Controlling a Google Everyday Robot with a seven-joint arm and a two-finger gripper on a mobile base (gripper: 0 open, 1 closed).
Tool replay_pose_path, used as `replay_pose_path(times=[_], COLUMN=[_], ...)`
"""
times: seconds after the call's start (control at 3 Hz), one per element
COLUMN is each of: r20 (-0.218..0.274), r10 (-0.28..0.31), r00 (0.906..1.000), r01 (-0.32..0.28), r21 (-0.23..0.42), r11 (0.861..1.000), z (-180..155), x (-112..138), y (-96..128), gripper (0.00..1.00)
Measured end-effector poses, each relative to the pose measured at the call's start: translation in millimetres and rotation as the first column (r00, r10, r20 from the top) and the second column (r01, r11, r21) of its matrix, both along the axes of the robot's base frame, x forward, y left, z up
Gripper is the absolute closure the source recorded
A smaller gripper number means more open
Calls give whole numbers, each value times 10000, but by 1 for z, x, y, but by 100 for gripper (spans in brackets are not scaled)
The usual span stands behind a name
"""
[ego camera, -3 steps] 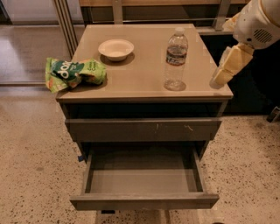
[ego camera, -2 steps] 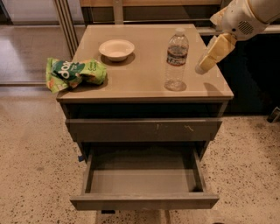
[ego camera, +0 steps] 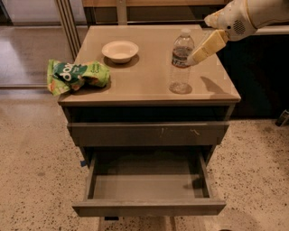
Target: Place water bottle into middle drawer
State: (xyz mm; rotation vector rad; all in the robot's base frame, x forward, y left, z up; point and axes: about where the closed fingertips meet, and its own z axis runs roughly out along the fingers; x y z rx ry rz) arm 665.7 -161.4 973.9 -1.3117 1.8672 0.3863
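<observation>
Since a second back the cream-coloured gripper (ego camera: 193, 58) swung left beside the small clear plastic water bottle (ego camera: 181, 67) standing on the tan tabletop (ego camera: 144, 83) (grip width: can't tell), wide grey-brown middle drawer (ego camera: 149, 187) open, grabbing and placing all left.

The arm (ego camera: 257, 13) enters from the upper right, its claw (ego camera: 195, 56) slanting down-left.

Light is indoor, moderate and warm, falling from above. The tabletop (ego camera: 149, 83) is evenly lit with a faint sheen. The gripper (ego camera: 193, 59), upper right just beside the bottle (ego camera: 181, 61), casts a soft shadow on the top. The bowl (ego camera: 120, 50) has a short shadow. The open drawer (ego camera: 149, 186) is dim inside. The background at right is dark.
</observation>
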Motion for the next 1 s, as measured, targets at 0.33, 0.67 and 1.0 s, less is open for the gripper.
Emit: replay_pose_path(times=[0.33, 0.67, 1.0], r20=[-90, -133, -61], r10=[-120, -101, 37], r00=[9999, 9999, 10000], r01=[122, 110, -30], r21=[281, 700, 1062], r11=[9995, 9975, 9943], z=[-11, -24, -31], x=[2, 9, 19], y=[1, 9, 22], gripper=[0, 0, 0])
